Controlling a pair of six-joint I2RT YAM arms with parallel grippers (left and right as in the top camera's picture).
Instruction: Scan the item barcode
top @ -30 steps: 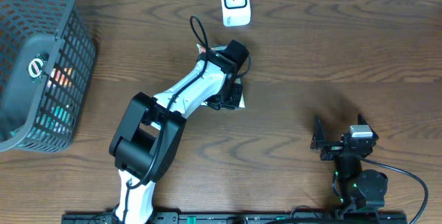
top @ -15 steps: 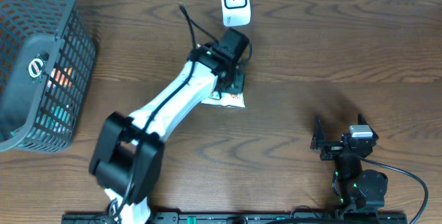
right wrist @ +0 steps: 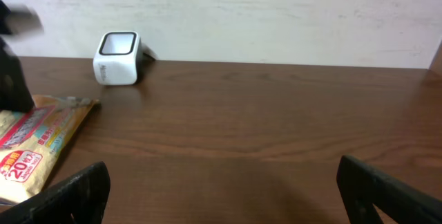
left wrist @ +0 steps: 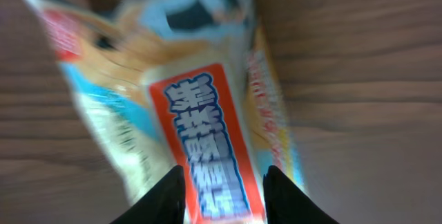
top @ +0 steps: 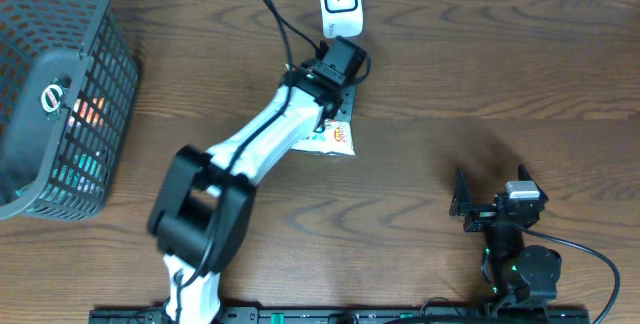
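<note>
Narrowed left jaws hover above snack packet (left wrist: pixel 207 113), not gripping it; scanner (top: pixel 340 4) near its edge; right jaws wide, empty.

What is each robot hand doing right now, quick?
Left hand: part open above the snack packet.
Right hand: open, holding nothing.

Snack packet (right wrist: pixel 41 135), red roundel (right wrist: pixel 17 162) near its lower end with white "20", orange band (left wrist: pixel 207 148) with large white East Asian characters, too blurred to read, smaller print illegible
</note>
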